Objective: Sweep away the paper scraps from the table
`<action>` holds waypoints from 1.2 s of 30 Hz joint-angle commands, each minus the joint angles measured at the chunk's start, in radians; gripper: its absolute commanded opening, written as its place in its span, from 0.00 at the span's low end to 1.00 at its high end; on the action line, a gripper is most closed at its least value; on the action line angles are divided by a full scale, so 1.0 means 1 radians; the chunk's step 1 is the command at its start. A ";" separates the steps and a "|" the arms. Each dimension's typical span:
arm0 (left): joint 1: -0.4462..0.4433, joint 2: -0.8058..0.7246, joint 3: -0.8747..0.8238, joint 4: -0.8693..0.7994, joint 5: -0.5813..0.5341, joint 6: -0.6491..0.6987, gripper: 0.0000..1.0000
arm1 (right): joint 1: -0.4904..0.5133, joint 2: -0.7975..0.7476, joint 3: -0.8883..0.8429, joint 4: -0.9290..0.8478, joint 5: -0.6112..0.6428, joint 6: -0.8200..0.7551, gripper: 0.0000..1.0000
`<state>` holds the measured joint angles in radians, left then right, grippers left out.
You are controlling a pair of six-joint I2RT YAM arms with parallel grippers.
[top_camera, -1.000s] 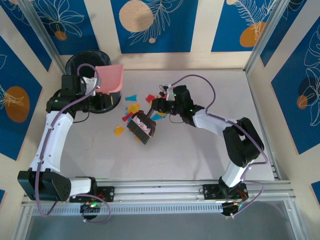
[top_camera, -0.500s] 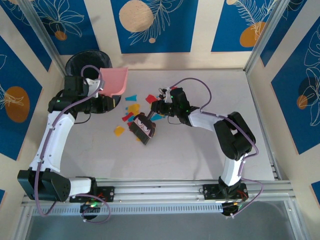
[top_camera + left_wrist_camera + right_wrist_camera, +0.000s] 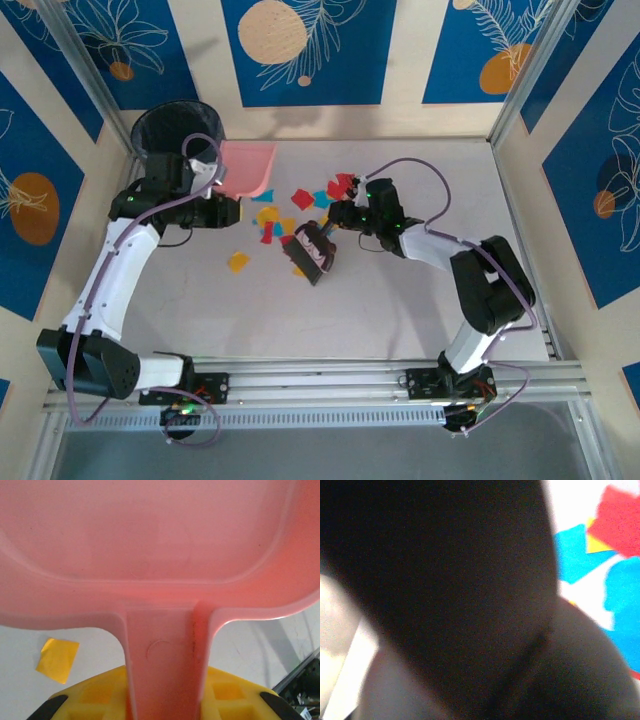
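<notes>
The left pincer was clamped on the handle of a pink dustpan. In the left wrist view the handle ran straight down between its yellow fingers. The dustpan was held just beside a black bin at the far left corner of the table. The right pincer was closed on the handle of a dark brush, whose head lay toward the near side of the table.

The paper scraps lay scattered on the table between dustpan and brush. They were red, cyan and yellow bits in a loose cluster, some just beside the right pincer. One orange bit lay apart to the near left. In the right wrist view the brush was a dark blur, with cyan and red scraps on the table to its right.
</notes>
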<state>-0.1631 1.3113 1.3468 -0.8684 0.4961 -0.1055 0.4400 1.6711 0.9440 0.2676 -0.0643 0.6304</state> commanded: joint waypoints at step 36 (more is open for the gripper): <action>-0.373 0.185 0.045 -0.301 -0.229 0.225 0.00 | -0.206 -0.654 -0.204 -0.306 0.253 -0.304 0.00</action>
<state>-0.5034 1.4754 1.3911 -1.1175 0.2806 0.0795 0.2390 1.0523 0.7368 0.0059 0.1047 0.3885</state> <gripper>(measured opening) 0.263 0.253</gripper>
